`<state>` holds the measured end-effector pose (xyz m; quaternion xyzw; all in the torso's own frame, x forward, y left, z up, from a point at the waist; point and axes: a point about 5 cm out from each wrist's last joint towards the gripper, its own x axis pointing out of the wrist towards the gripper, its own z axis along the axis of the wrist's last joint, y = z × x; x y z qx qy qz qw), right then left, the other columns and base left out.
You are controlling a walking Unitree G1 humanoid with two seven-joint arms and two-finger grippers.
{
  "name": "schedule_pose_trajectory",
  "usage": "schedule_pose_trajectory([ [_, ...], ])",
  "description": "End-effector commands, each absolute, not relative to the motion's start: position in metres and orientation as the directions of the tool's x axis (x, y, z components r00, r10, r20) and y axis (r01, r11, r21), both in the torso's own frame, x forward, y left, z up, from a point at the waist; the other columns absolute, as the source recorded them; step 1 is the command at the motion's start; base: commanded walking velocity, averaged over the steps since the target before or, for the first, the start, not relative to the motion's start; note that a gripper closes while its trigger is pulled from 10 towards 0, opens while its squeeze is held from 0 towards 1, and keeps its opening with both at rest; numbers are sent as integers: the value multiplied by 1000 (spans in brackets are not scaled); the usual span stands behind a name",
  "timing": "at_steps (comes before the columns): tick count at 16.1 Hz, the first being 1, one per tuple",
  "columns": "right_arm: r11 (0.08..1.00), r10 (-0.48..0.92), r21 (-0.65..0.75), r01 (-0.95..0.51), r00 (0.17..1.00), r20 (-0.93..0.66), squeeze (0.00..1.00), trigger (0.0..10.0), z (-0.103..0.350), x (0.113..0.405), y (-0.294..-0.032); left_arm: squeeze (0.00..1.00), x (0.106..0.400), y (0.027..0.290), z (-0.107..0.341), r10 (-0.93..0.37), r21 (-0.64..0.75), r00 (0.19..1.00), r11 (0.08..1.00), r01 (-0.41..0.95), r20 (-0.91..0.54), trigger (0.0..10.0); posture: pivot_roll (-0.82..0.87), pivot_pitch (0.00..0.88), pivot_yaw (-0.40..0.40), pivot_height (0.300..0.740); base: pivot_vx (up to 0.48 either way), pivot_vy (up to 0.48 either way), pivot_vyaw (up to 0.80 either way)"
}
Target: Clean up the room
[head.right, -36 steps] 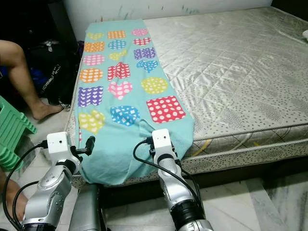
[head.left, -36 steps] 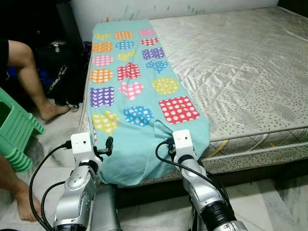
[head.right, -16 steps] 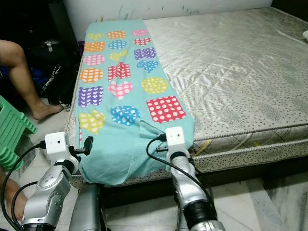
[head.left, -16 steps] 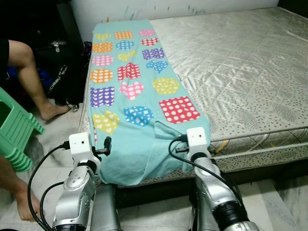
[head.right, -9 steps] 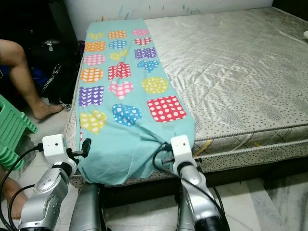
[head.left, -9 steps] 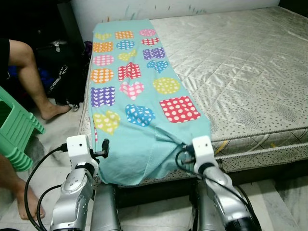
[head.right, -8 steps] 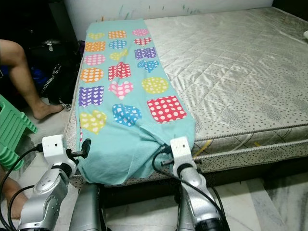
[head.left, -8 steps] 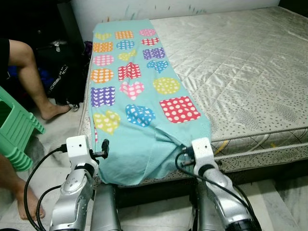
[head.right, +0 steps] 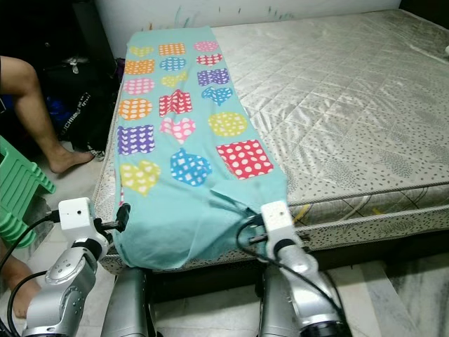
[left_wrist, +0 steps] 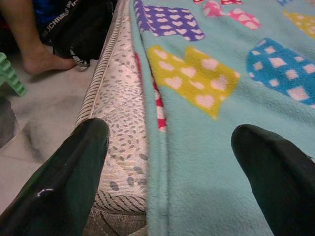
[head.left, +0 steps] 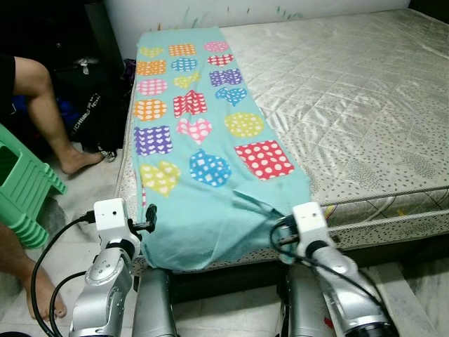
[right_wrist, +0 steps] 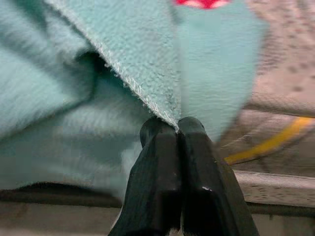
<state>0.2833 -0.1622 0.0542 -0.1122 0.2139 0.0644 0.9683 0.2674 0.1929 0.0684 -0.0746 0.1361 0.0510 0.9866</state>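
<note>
Two grippers are working the teal fleece blanket with coloured hearts [head.left: 203,161] lying along the bed's [head.left: 365,105] left side: the right gripper [right_wrist: 176,129] is pinching its near edge, the left gripper [left_wrist: 170,147] is gaping over the near-left corner. Probably straightening; next, clamp left.

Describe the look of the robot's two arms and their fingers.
Both arms are silver metal, each topped by a white box at the wrist with black cables looping off it. The left arm and right arm end in long, glossy black fingers.

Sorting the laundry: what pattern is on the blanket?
Teal blanket with colourful polka-dot hearts and patches; clearest in the left eye view.
</note>
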Motion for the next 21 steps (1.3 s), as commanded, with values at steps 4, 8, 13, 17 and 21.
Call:
schedule_pose_trajectory([
  [4,975,61,-163,-152,885,-462,0,0,53,282,-172,0,265,199,72,87,-125,959,984,-125,-270,10000,-93,0,50,492,0,0,0],
  [8,964,128,-128,-232,831,-541,0,0,42,266,-169,0,265,199,71,84,-124,957,985,-122,-277,10000,-95,0,51,492,0,0,0],
  [13,963,133,-124,-239,821,-555,0,0,40,265,-169,0,265,199,71,83,-124,957,985,-121,-278,10000,-98,0,51,492,0,0,0],
  [17,963,133,-124,-239,821,-555,0,0,40,265,-169,0,265,199,71,83,-124,957,985,-121,-278,10000,-98,0,51,492,0,0,0],
  [21,963,133,-124,-239,821,-555,0,0,40,265,-169,0,265,199,71,83,-124,957,985,-121,-278,10000,-98,0,51,492,0,0,0],
])
